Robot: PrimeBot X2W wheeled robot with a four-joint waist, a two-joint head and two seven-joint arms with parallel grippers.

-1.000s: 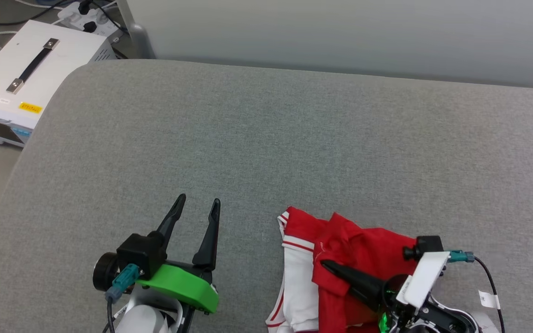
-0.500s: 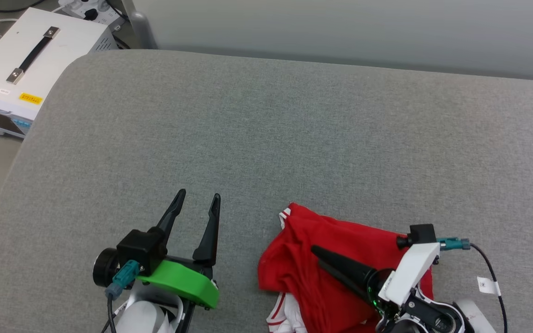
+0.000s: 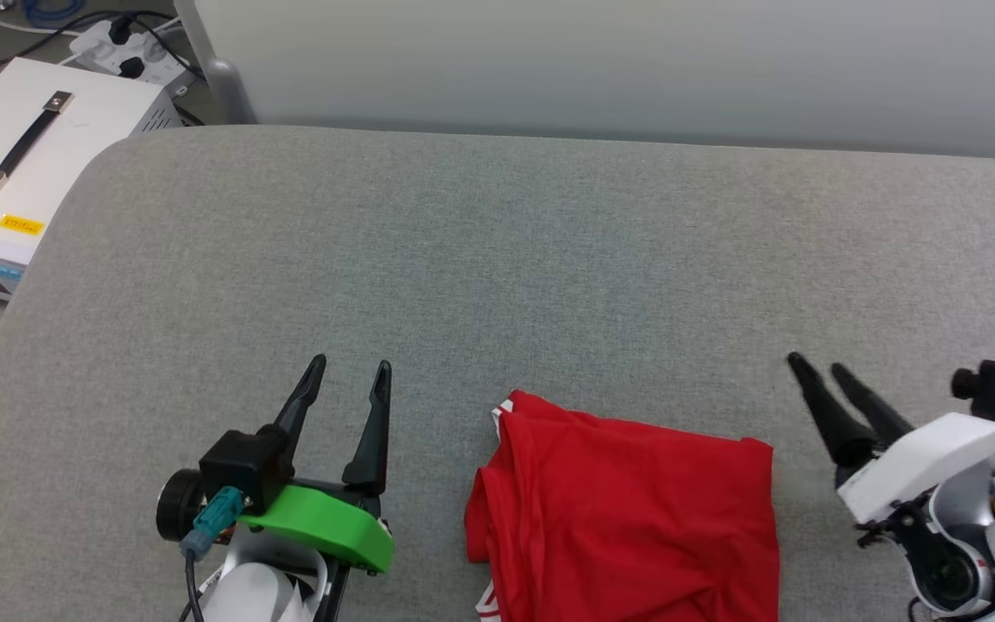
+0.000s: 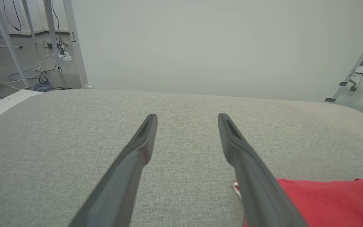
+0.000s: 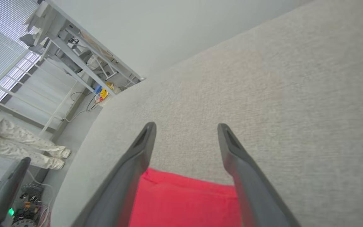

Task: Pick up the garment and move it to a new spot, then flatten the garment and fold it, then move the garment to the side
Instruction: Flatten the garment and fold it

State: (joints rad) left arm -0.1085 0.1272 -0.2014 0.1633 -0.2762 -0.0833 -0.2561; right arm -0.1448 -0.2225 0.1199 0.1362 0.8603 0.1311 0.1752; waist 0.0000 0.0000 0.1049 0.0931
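garment (image 3: 627, 510) lies folded, apparently, on grey cushion (image 3: 497, 259); left gripper (image 3: 351, 363), right gripper (image 3: 817, 363) both open, empty; side move pending.

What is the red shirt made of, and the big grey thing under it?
The red shirt looks like soft, thin knit cloth with a matte finish: it lies in folds and wrinkles. The grey surface is probably woven fabric over padding: it has a fine speckled weave and rounded edges.

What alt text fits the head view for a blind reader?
A red garment lies on a grey padded surface, low in the picture, between the open left pincer and the open right pincer; neither touches it. A white box stands off the far left corner.
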